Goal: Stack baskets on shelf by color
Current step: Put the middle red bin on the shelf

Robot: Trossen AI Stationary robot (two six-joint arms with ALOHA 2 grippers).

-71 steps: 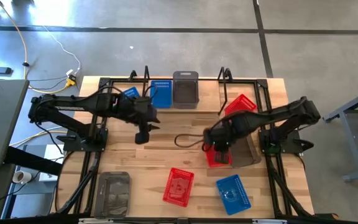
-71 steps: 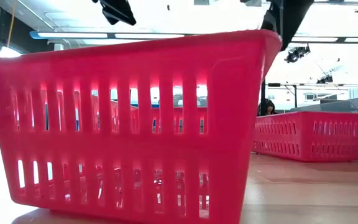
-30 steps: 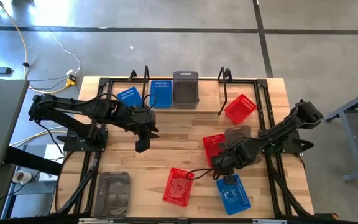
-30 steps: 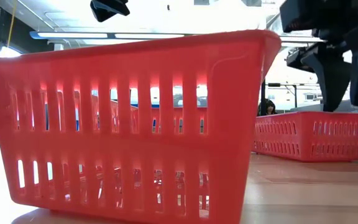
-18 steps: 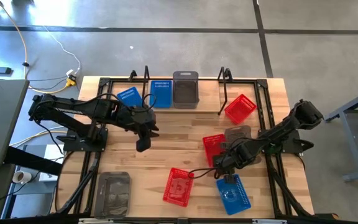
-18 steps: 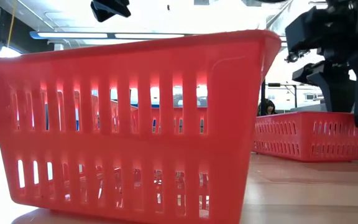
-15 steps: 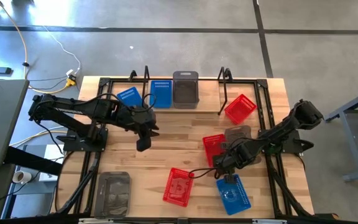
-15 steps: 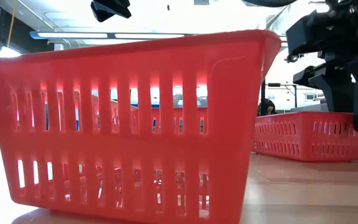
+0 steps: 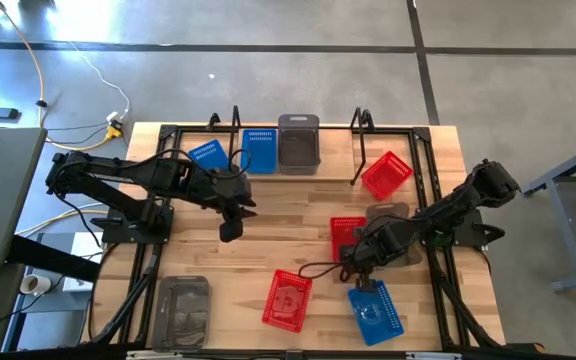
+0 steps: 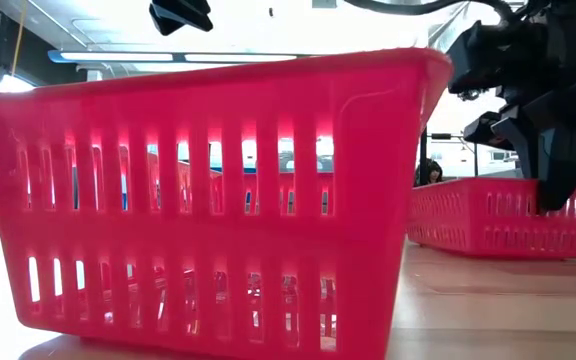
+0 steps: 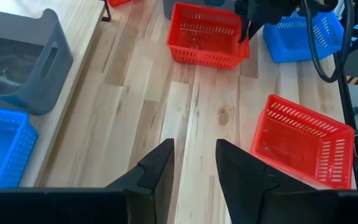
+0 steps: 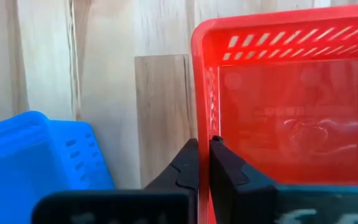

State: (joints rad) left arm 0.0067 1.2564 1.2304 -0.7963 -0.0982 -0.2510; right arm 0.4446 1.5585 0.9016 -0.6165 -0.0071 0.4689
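Note:
In the high view, a blue basket and a grey basket sit on the shelf (image 9: 333, 162) at the far edge, with another blue basket and a tilted red basket beside it. My right gripper (image 9: 353, 260) is shut at the near end of a red basket (image 9: 347, 232) lying mid-right on the table. A blue basket (image 9: 375, 310) lies just nearer than it. Another red basket (image 9: 288, 300) and a grey basket (image 9: 183, 312) lie near the near edge. My left gripper (image 9: 230, 228) hovers open over bare wood at mid-table. My right gripper holds the red basket by the rim of its near end wall (image 12: 204, 99), close to a corner. One finger (image 12: 225, 165) is inside the basket and the other (image 12: 182, 165) outside. The fingers slant down from above. The basket's bottom rests on the table.
A second grey basket (image 9: 393, 228) lies partly under my right arm, beside the held red one. A dark cable (image 9: 313, 270) trails over the table near my right gripper. Black rod uprights (image 9: 236, 120) stand at the shelf. Bare wood lies between the two arms.
My right gripper has come down a little toward the near edge onto the red basket's near end, and its fingers have shut on the rim. My left arm has kept still.

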